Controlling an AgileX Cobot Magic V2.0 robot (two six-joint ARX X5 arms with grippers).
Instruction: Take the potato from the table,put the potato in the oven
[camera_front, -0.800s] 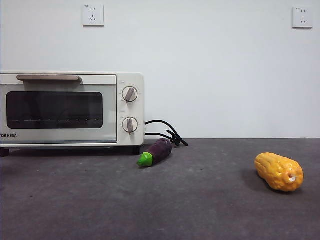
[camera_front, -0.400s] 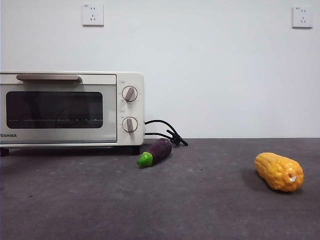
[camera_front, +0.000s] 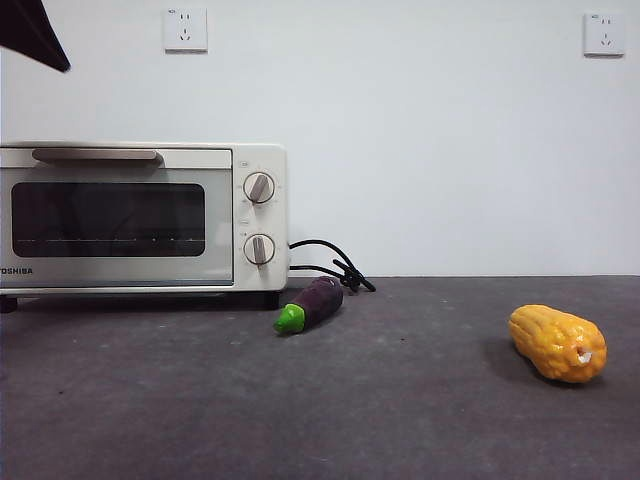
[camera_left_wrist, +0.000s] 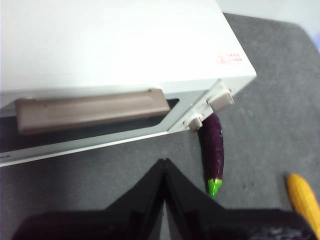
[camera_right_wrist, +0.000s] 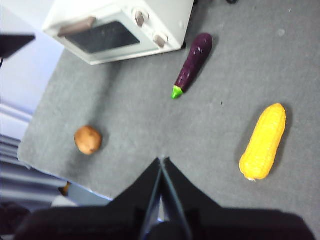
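The potato (camera_right_wrist: 88, 139), orange-brown and oval, lies on the table (camera_right_wrist: 130, 130) near its front left edge, in the right wrist view only; the front view does not show it. The cream-white oven (camera_front: 140, 215) stands at the back left with its dark glass door closed. My left gripper (camera_left_wrist: 165, 161) hovers shut and empty above the oven's front, over the beige handle (camera_left_wrist: 90, 110). It shows as a black tip (camera_front: 35, 35) in the front view's top left corner. High over the table's middle, my right gripper (camera_right_wrist: 161, 160) is shut on nothing.
A purple eggplant (camera_front: 312, 304) with a green cap lies just right of the oven, near its black cord (camera_front: 335, 265). A yellow corn cob (camera_front: 558, 343) lies on the right side of the table. Two wall sockets sit on the white wall behind.
A black arm tip has come into the front view's top left corner above the oven. The oven, eggplant and corn have not moved.
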